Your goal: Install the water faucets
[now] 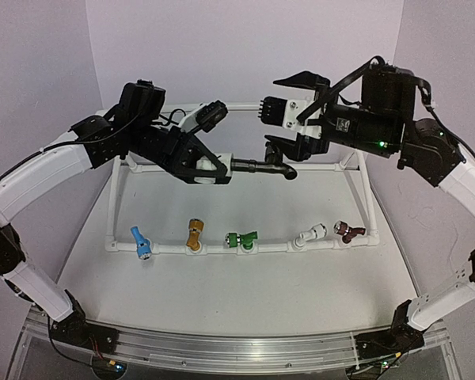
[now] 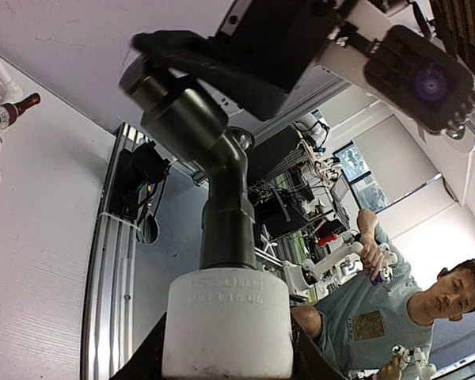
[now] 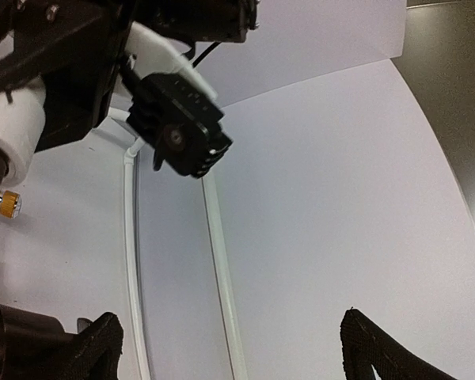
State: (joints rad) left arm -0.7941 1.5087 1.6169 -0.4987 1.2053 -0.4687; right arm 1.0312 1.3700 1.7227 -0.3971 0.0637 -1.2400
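Observation:
My left gripper (image 1: 214,169) is shut on the white plastic fitting (image 2: 228,321) of the dark grey faucet (image 1: 261,167) and holds it level in the air above the pipe frame. The faucet's bent lever end (image 2: 178,111) points toward my right gripper (image 1: 289,115). That gripper is open, with its lower finger right over the lever end and its upper finger well above. In the right wrist view the fingertips (image 3: 95,348) stand wide apart, with the dark faucet (image 3: 16,340) beside the left one. Blue (image 1: 140,242), gold (image 1: 194,235), green (image 1: 241,239), white (image 1: 310,234) and maroon (image 1: 349,231) faucets sit on the front pipe.
A white PVC pipe frame (image 1: 114,198) stands on the white table; its rear rail (image 1: 332,167) runs just behind the held faucet. Purple-white walls close in the back and sides. An aluminium rail (image 1: 222,344) lies along the near edge.

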